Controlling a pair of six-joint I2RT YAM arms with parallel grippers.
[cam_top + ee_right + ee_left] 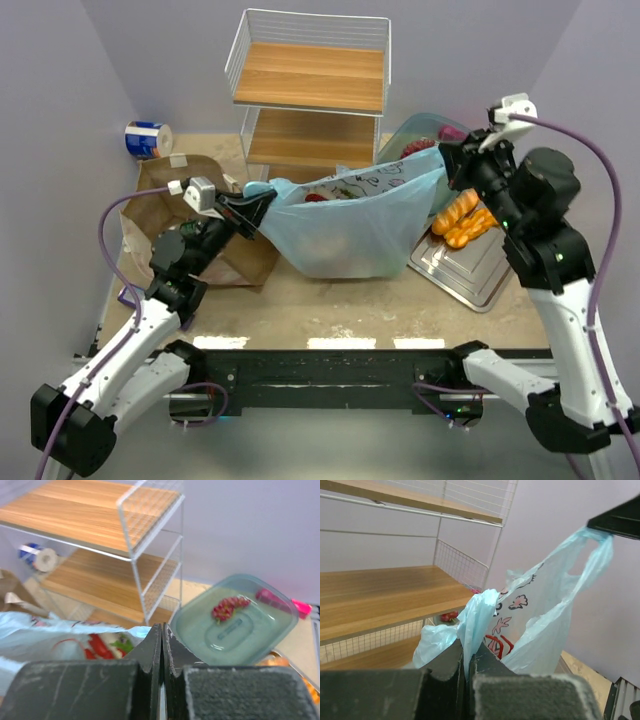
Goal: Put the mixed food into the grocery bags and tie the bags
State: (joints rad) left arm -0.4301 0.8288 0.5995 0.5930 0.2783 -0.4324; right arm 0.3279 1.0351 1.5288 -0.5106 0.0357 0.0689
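Where the two arms met over the worktop (pixel 330 300), the light-blue plastic bag (pixel 350 228) hung stretched between them, one handle in each pair of jaws. The left jaws were pinched shut on a twisted strip of the bag's film. The right jaws, pressed flat together, gripped the opposite handle, and the sagging body of the bag filled the span between the two. Behind the left jaws and beneath that arm lay the brown paper bag (pixel 160 195). Beyond the gap between the jaws, close behind the stretched bag, stood a white wire rack (pixel 310 90) with wooden shelves. Past the right jaws leaned a teal see-through dish (pixel 235 630); beside and below them a metal tray (pixel 470 270) carried the orange-brown breads (pixel 462 220). A blue-and-white roll (pixel 148 138) sat well beyond the left jaws, by the wall. Red shapes showed through the bag's film; whether they were print or contents could not be told.
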